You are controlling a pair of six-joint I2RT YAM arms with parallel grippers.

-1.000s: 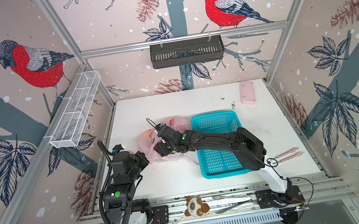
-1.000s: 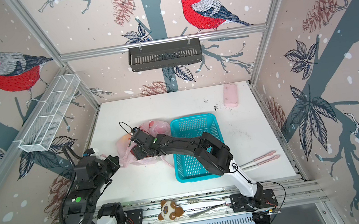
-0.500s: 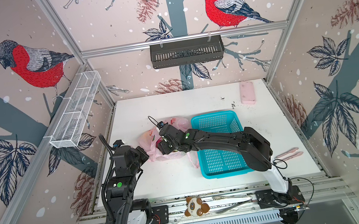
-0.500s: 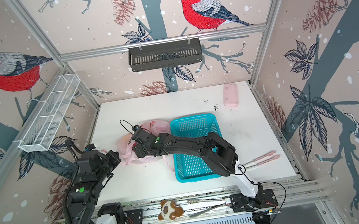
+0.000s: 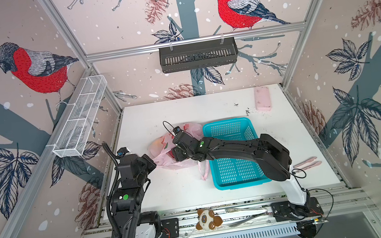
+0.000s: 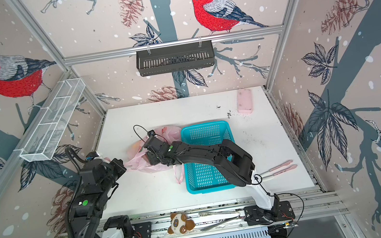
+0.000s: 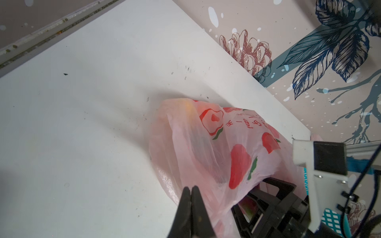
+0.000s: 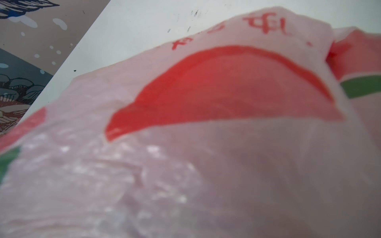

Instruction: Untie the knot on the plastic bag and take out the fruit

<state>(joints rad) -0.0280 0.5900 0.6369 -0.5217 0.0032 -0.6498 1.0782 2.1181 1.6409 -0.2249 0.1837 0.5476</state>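
We see right gripper [image 5: 174, 153] drawing up and back in plastic bag's opening, grip unclear; left gripper [image 7: 191, 188] pinches its 9-o'clock edge — fruit [image 7: 249, 208] reachable.

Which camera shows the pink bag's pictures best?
Left wrist view: the plastic bag shows sharp red fruit prints and writing. Right wrist view is too close, blurry. In both top views it is small, partly under the right arm.

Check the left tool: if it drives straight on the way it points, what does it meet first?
The plastic bag. The shut left tool has its tips right at the bag's film and appears to pinch it, so there is no free travel ahead. What lies behind the film on that line can't be judged.
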